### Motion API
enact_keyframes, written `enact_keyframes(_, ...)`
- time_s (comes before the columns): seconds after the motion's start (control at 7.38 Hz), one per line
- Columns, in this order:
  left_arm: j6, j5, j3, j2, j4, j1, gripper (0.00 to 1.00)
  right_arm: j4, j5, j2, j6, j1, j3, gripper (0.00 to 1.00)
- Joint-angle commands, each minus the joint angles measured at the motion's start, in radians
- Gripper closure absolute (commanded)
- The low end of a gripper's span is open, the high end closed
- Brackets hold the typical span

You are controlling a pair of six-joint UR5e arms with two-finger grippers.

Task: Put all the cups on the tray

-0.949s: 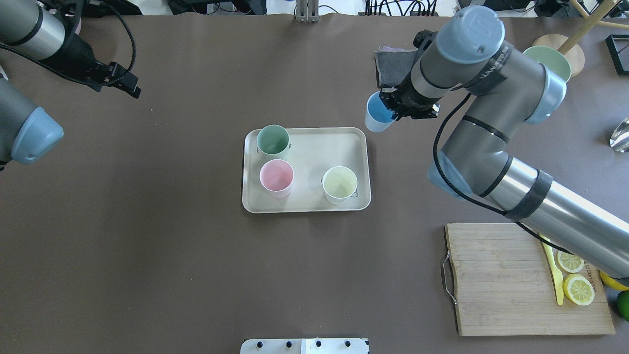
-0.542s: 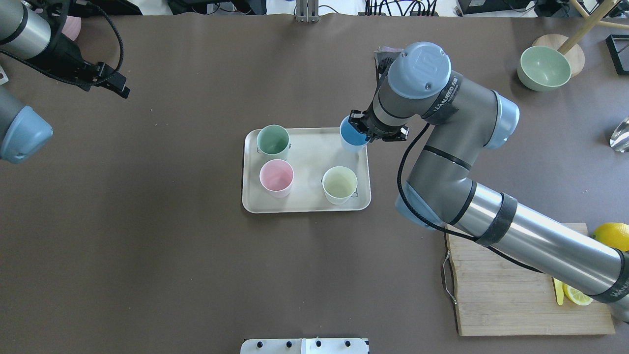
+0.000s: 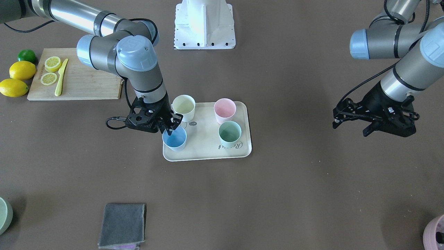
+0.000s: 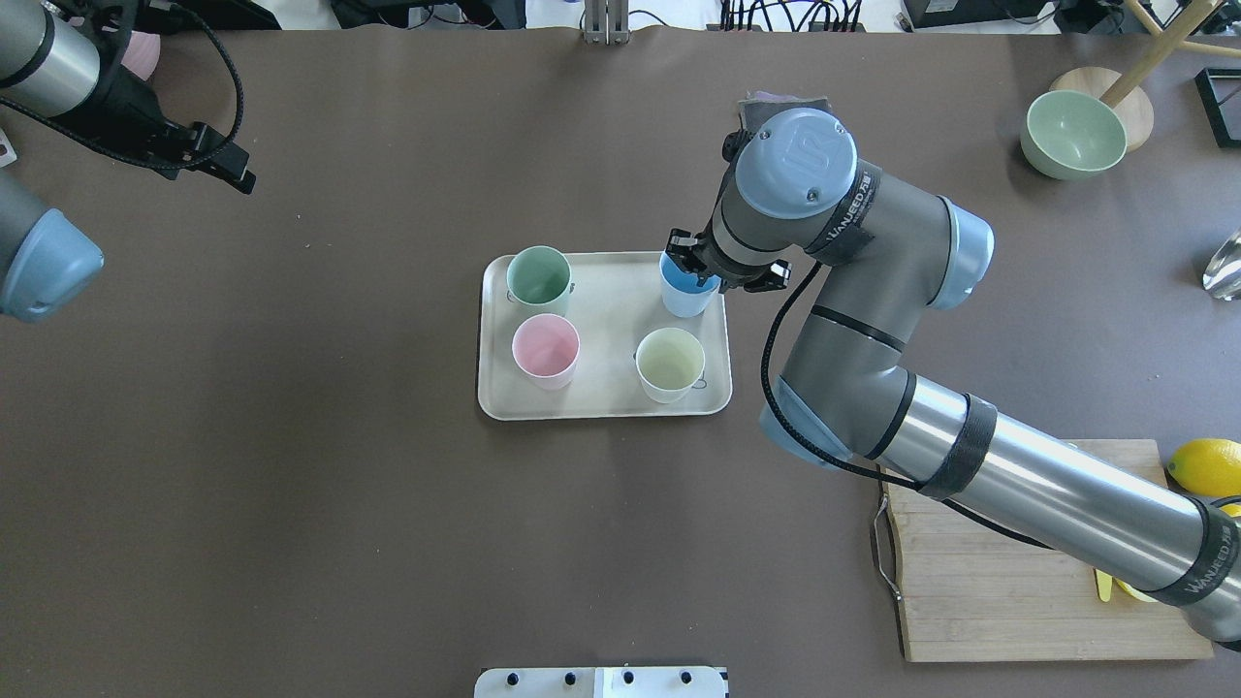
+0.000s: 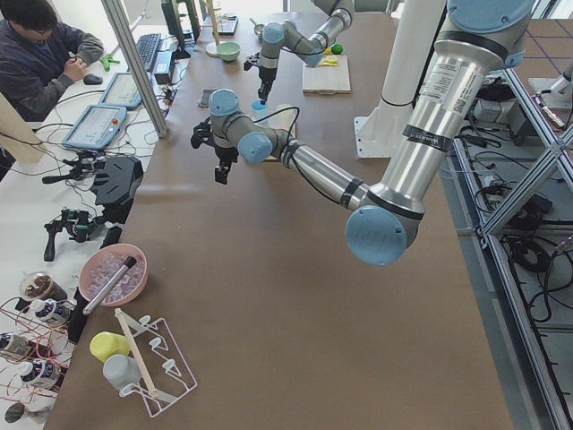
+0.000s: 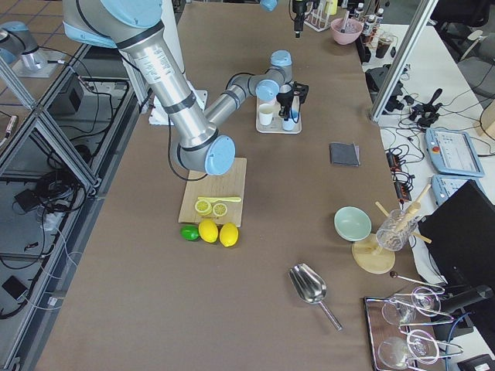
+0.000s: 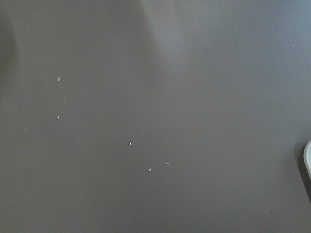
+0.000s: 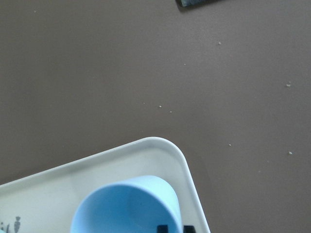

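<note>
The cream tray [image 4: 611,310] lies mid-table and also shows in the front view [image 3: 204,140]. On it stand the mint green cup [image 4: 539,278] [image 3: 229,133], the pink cup [image 4: 546,349] [image 3: 224,109] and the pale yellow cup [image 4: 670,364] [image 3: 183,107]. My right gripper [image 4: 693,269] [image 3: 170,129] is opening to let go of the rim of the light blue cup [image 4: 686,296] [image 3: 174,139] [image 8: 126,206], upright and low over the tray's far right corner. I cannot tell whether its bottom touches the tray. My left gripper [image 4: 238,179] [image 3: 350,126] is open and empty, far off at the table's left.
A bamboo cutting board [image 4: 970,562] with lemon slices and a yellow knife lies at the near right, with lemons [image 3: 21,70] beside it. A pale green bowl [image 4: 1074,134] stands far right. A grey cloth [image 3: 122,225] lies beyond the tray. A mauve pot [image 3: 435,232] stands far left.
My right arm has carried the light blue cup leftward and nearer, from beyond the tray's far right corner to inside it, and lower. My left arm drew back slightly.
</note>
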Motion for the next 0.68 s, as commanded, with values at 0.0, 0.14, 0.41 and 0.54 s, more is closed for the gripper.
enact_keyframes(0.0, 0.000, -0.002, -0.007, 0.012, -0.003, -0.001, 0.02, 0.000, 0.006, 0.005, -0.009, 0.018, 0.002, 0.00)
enact_keyframes(0.14, 0.000, -0.002, -0.019, 0.015, 0.001, -0.003, 0.02, -0.004, 0.022, 0.007, -0.034, 0.044, 0.010, 0.00)
enact_keyframes(0.41, 0.043, -0.005, -0.074, 0.103, 0.003, -0.036, 0.02, -0.014, 0.087, -0.016, -0.141, 0.122, 0.018, 0.00)
enact_keyframes(0.54, 0.137, -0.067, -0.093, 0.180, 0.003, -0.117, 0.02, -0.015, 0.143, -0.072, -0.216, 0.183, 0.063, 0.00)
